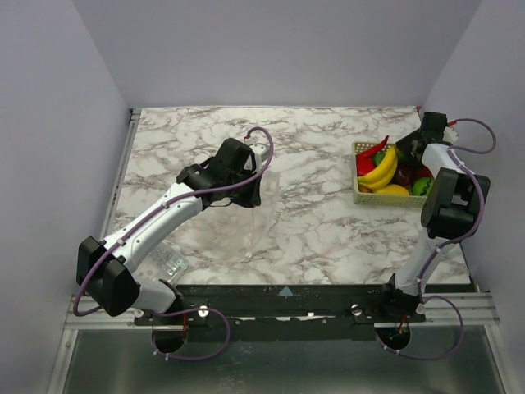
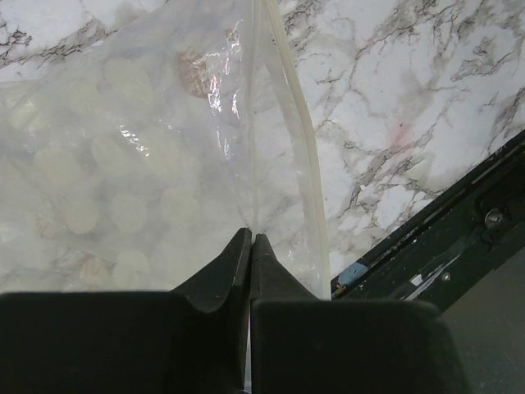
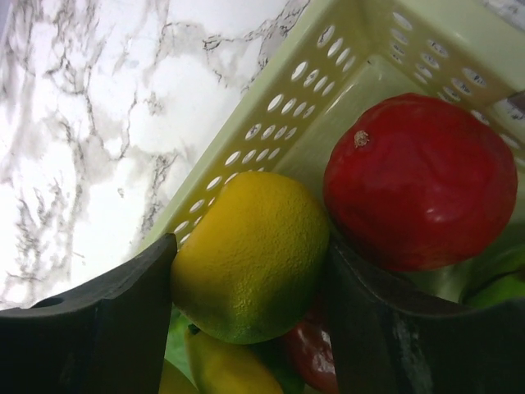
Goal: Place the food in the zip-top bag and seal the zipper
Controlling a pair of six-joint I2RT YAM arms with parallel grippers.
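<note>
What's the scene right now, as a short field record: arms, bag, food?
left gripper: shut on the zip-top bag at its zipper edge
right gripper: jaws on both sides of a yellow lemon in the green basket, lemon not lifted
bag contents: no food visible inside
other food: red fruit, banana, still in basket

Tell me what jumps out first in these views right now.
The pale green basket at the table's right edge, heaped with bright toy food, including a banana and a red chili. In the right wrist view the right tool straddles a yellow lemon beside a red fruit. Mid-table, the left tool pinches the clear zip-top bag near its zipper.
</note>
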